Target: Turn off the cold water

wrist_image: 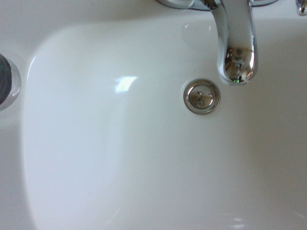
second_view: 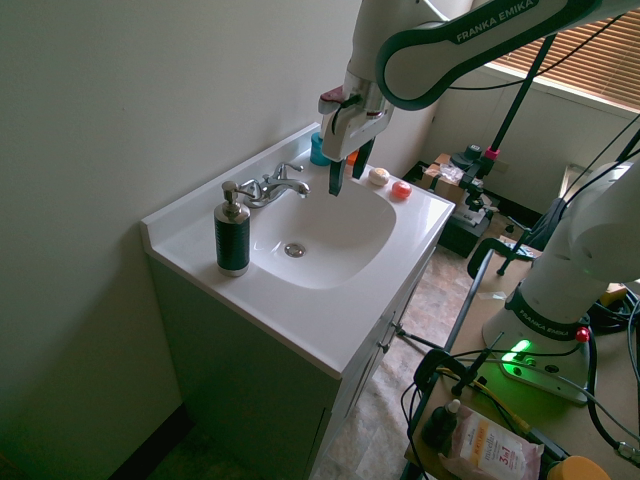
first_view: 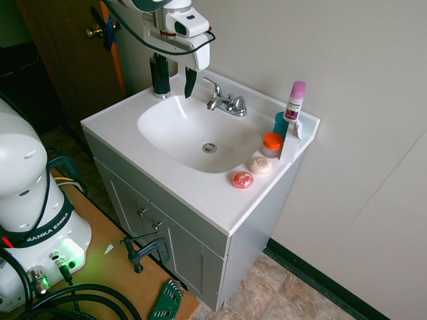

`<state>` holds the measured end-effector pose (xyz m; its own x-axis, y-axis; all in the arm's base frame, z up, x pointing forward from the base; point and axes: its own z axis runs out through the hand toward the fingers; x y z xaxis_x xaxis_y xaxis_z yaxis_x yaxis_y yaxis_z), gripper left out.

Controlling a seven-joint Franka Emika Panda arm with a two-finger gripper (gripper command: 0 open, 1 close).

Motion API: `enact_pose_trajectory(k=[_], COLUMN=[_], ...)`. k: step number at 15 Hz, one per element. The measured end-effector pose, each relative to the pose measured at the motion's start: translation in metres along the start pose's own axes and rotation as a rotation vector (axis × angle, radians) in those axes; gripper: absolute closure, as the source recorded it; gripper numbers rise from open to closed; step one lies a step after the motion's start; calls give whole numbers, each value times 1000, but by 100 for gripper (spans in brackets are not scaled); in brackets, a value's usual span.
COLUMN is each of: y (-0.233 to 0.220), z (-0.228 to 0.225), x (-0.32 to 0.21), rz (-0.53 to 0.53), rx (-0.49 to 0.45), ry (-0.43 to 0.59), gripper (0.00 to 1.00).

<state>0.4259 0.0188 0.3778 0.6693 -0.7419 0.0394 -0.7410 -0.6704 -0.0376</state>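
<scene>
A two-handle chrome faucet stands at the back of the white sink. Its low, flat lever is on the side towards the toiletries. The twin lever tilts upward on the side towards the soap dispenser. No water runs from the spout, and the basin around the drain looks dry. My gripper hangs open and empty above the middle of the basin, in front of the faucet and apart from both levers. In the first exterior view the gripper is left of the upward-tilted lever.
A dark soap dispenser stands on the counter corner near the gripper. On the other side are a pink-capped bottle, a teal cup, an orange-lidded jar and two round soaps. The wall runs close behind the faucet.
</scene>
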Motion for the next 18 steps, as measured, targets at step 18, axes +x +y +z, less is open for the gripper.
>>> enact_pose_trajectory(k=[18], y=[-63], z=[31], x=[129], rz=[238], rx=[11], ry=[266], gripper=[0])
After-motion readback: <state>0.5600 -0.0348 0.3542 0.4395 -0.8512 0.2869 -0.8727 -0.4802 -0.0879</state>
